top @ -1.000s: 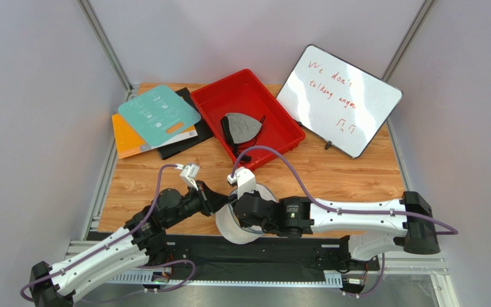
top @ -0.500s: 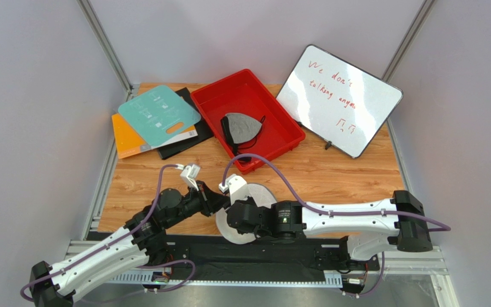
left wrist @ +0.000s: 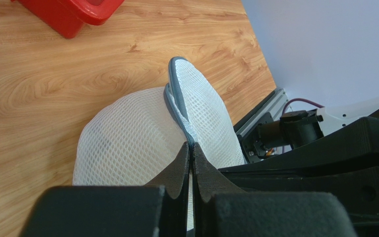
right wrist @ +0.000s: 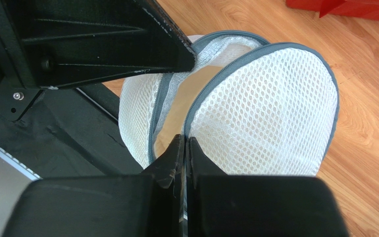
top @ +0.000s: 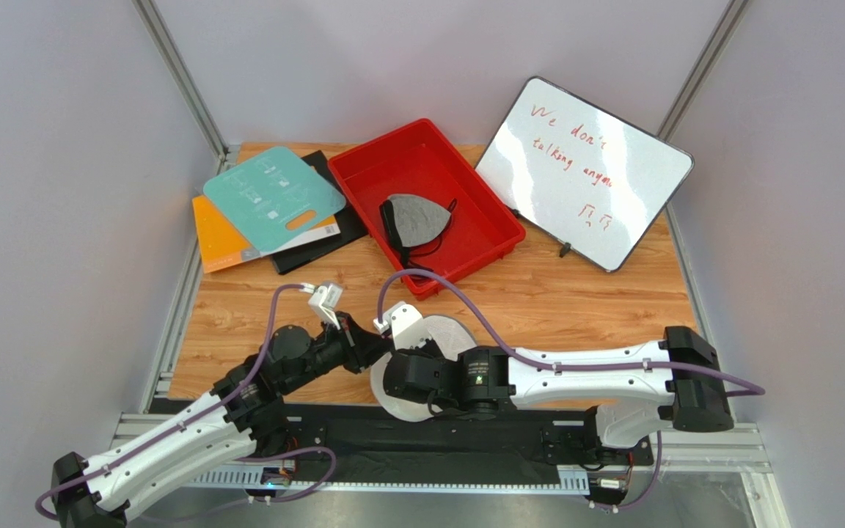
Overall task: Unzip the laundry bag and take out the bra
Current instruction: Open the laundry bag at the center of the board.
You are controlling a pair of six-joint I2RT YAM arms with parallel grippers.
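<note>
Item: laundry bag [top: 451,334], round white mesh pouch with a grey zip band [left wrist: 171,98], standing on edge at the near middle of the wooden worktop [top: 570,297], between the two arms and close to the front rail. Condition: zip partly undone. The right wrist view shows the two mesh halves parted along the band, with a gap between them. Contents: beige bra [right wrist: 179,111], seen only as smooth skin-toned fabric inside that gap. Cups and straps cannot be made out. Left claw [left wrist: 190,148]: fingers pressed together, clamped on the grey band at the rim of the bag, mesh bulging to either side of the pinch. Right claw [right wrist: 184,140]: fingers together, nipped on the zip edge of the nearer mesh half, at the low end of the opening. Whether it holds the puller or only the band cannot be told. Other stock on the worktop, all well apart from the bag: red tray [top: 363,176] at the far middle, holding a grey bra [top: 414,218] with black straps. Whiteboard [top: 583,171] with red writing, propped at the far right. Teal board [top: 273,187] lying over an orange folder [top: 212,242] and a black sheet [top: 306,248] at the far left.
</note>
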